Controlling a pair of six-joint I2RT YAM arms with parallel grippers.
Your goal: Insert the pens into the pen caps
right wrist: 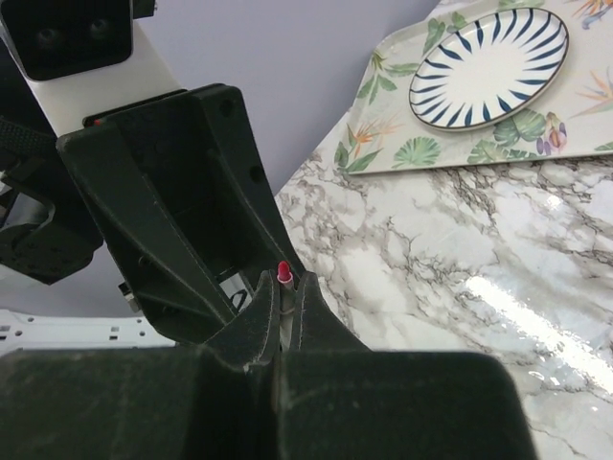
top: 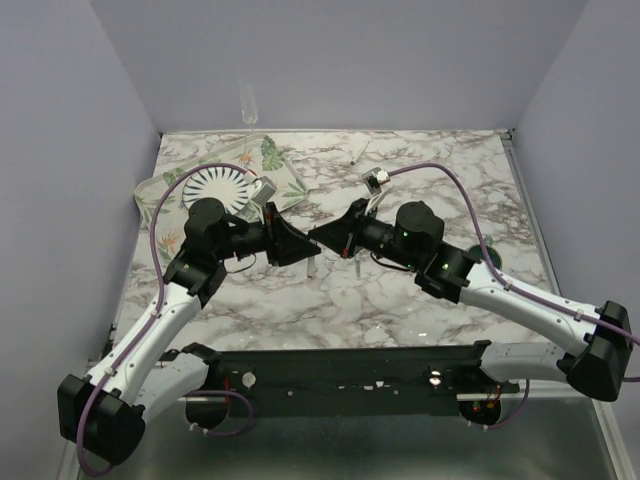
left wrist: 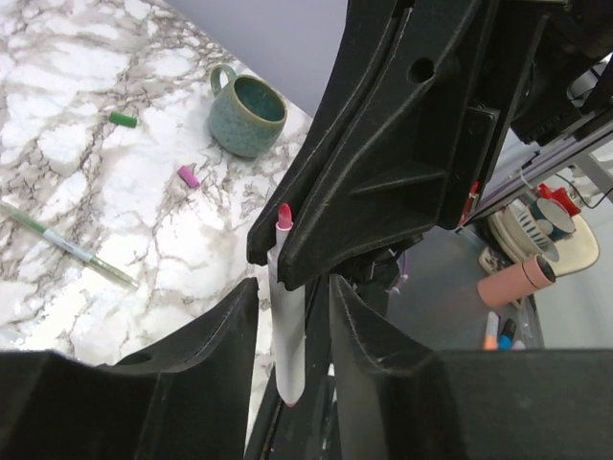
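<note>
Pinching the pen [right wrist: 283, 274], the right fingers [right wrist: 251, 326] expose its tip.

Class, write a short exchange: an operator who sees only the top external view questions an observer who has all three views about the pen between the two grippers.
Operator: From above the two grippers meet at mid-table. Which one has the pen?
Observer: The right gripper is shut on the pen, whose pink-red tip pokes out above the grip.
Operator: And the left one?
Observer: The left gripper is open, straddling the pen's white barrel with a gap on each side.
</note>
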